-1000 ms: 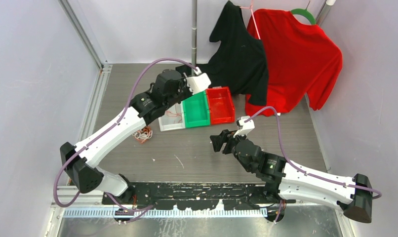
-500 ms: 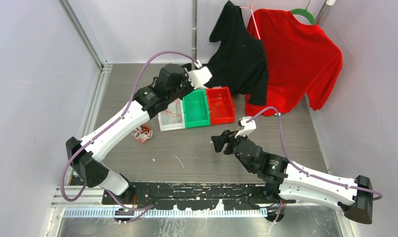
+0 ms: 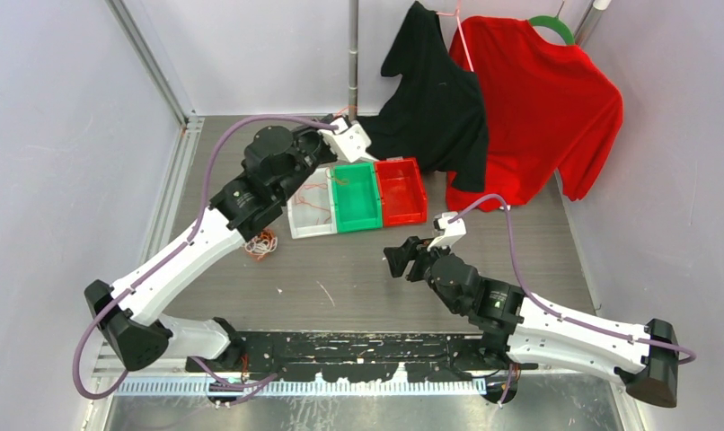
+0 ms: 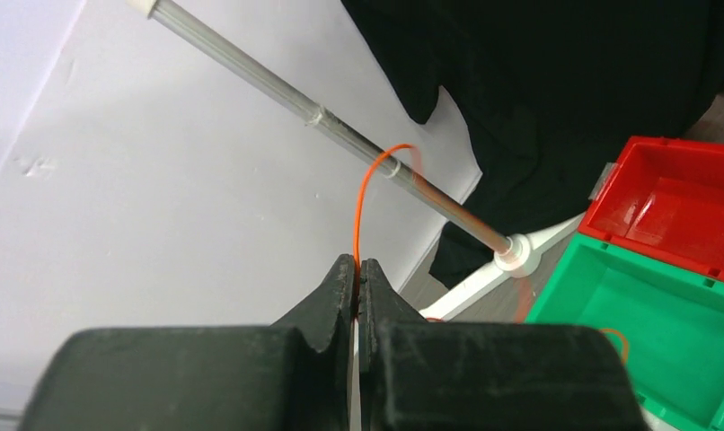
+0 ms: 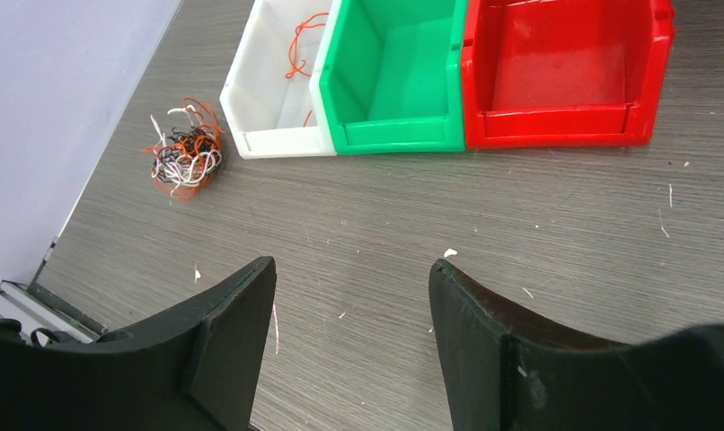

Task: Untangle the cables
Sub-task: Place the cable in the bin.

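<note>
Pale wall (image 4: 161, 206) backs left claw (image 4: 357, 267) pinching orange cable (image 4: 358, 215), unclear overhead.

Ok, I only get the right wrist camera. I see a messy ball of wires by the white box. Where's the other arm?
Observer: The left end effector is raised at the back, close to a metal pole.
Operator: Is it holding anything?
Observer: Yes, it is shut on one thin orange wire, which loops up out of its tips.
Operator: What's behind it?
Observer: A black shirt and a red shirt hang there, side by side.
</note>
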`<action>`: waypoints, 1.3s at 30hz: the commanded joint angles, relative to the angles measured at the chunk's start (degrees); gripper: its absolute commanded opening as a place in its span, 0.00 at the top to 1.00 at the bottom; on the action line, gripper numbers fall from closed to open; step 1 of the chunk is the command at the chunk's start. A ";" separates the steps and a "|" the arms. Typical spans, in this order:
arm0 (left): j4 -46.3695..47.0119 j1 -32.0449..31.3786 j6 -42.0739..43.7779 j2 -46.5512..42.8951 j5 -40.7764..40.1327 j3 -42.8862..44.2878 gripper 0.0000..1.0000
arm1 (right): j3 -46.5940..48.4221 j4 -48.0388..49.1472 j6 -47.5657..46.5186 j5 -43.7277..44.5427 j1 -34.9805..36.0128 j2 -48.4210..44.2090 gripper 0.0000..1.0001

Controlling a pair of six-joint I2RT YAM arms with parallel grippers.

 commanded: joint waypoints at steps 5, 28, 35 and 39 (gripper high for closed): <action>13.91 -1.09 8.17 -0.57 1.26 6.91 1.00 | 0.95 0.91 1.29 0.56 -0.24 -1.44 0.32; -12.52 8.54 -19.99 -3.38 4.30 -0.89 1.00 | 0.97 -1.97 3.20 0.32 -0.24 -3.55 0.34; -11.19 9.54 -20.33 -3.13 6.66 -6.86 1.00 | 1.15 -3.13 3.21 0.69 -0.24 -4.40 0.35; -11.18 10.07 -18.31 0.16 6.43 -6.79 1.00 | 0.93 -3.03 3.42 1.01 -0.24 -4.67 0.35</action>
